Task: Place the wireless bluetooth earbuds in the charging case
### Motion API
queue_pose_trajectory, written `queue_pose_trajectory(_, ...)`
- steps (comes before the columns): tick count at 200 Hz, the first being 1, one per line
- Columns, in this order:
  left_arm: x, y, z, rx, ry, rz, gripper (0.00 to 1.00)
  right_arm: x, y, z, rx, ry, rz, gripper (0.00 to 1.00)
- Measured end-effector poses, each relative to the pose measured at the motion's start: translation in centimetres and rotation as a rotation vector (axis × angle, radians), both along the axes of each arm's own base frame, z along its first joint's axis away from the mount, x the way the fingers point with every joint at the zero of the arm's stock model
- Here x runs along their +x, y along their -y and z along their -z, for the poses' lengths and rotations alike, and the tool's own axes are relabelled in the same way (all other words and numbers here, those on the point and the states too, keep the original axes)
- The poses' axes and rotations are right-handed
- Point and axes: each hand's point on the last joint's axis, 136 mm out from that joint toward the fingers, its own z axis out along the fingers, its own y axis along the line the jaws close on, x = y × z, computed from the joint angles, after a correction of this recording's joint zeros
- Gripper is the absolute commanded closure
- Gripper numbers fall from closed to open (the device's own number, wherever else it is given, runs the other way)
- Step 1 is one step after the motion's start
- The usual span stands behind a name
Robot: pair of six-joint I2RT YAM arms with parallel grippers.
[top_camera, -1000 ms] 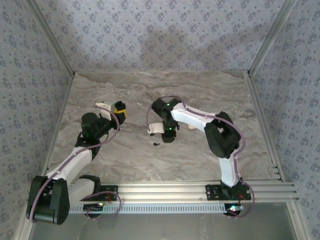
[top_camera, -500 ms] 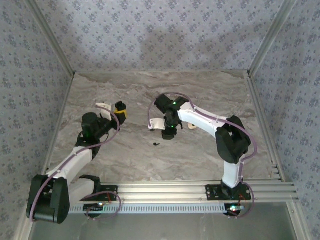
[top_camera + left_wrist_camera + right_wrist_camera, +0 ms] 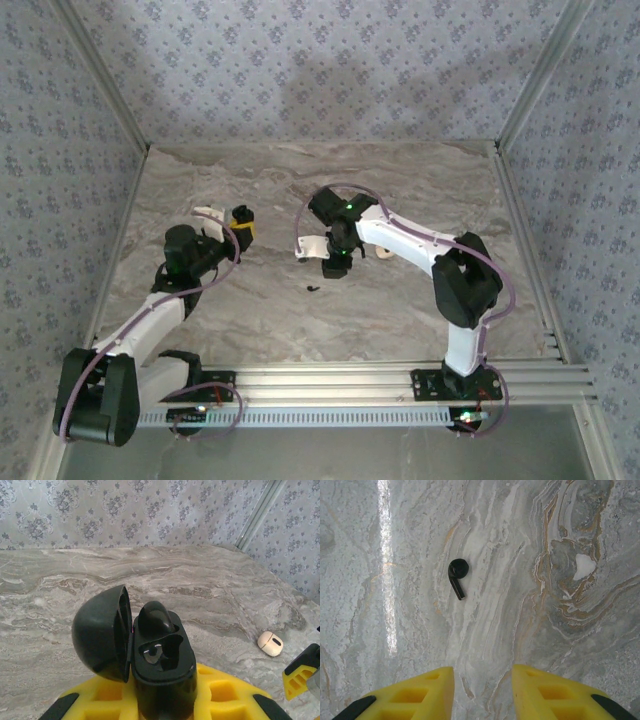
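My left gripper [image 3: 162, 702] is shut on the black charging case [image 3: 160, 665] and holds it upright above the table, with the lid swung open to the left. One black earbud [image 3: 154, 619] sits in the case's far slot. The near slot is empty and shows metal contacts. In the top view the left gripper [image 3: 238, 222] is at the middle left. A second earbud [image 3: 457, 576] lies loose on the marble, bud up and stem down. My right gripper [image 3: 483, 672] hangs open just short of it, with nothing between its yellow fingers. In the top view this earbud [image 3: 313, 290] lies just in front of the right gripper [image 3: 337, 268].
A small cream oval object [image 3: 270, 643] rests on the marble table [image 3: 400, 310] by the right arm, also seen from above [image 3: 385, 253]. Aluminium rails [image 3: 520, 250] and patterned walls close in the table. Open marble lies in front of both grippers.
The right arm's elbow swung to the right and its gripper shifted slightly towards the back; its fingers spread a little. The left gripper stayed still with the case.
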Motion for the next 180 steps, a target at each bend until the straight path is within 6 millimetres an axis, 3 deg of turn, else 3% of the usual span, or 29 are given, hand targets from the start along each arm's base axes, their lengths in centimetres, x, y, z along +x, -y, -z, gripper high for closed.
queue_pose_trajectory(55,0.0,0.0,0.1,0.002,-0.004,0.000,0.86,-0.5,-0.5,0.0,0.008,0.013,-0.102,0.62)
queue_pose_trajectory(104,0.1,-0.1,0.5,0.004,-0.016,-0.004,0.86,-1.8,-2.4,0.1,0.061,0.004,-0.184,0.63)
queue_pose_trajectory(145,0.4,-0.5,0.8,0.006,-0.024,-0.015,0.86,-2.1,-4.1,2.0,0.091,-0.005,-0.234,0.63)
queue_pose_trajectory(180,0.4,-0.6,0.9,0.006,-0.027,-0.020,0.86,-2.3,-4.3,4.6,0.063,-0.041,-0.270,0.63)
